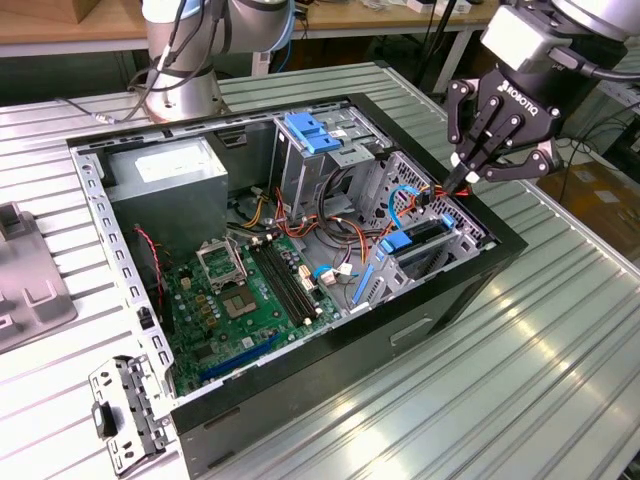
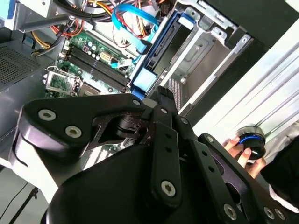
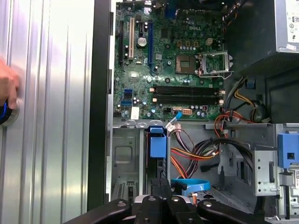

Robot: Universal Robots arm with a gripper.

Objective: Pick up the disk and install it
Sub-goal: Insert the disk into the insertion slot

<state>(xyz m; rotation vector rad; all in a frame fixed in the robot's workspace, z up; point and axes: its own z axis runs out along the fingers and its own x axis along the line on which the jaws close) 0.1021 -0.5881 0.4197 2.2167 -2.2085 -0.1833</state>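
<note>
The disk (image 1: 424, 233) sits edge-on in a slot of the metal drive cage at the exterior view's right end of the open computer case (image 1: 500, 250). Its blue side rail shows in both wrist views (image 2: 156, 46) (image 3: 158, 143). My gripper (image 1: 463, 180) hangs just above and to the right of that cage, over the case's rim, pointing down toward the disk. Its black fingers are shut together with nothing between them, as both wrist views show (image 2: 162, 93) (image 3: 161, 189). It is not touching the disk.
Inside the case lie the green motherboard (image 1: 250, 290), a grey power-supply box (image 1: 170, 170), a blue latch (image 1: 312, 132) on the upper cage and loose cables (image 1: 340, 235). A person's hand (image 2: 236, 148) rests on a blue-ringed button on the table. A loose metal bracket (image 1: 125, 415) lies near the case.
</note>
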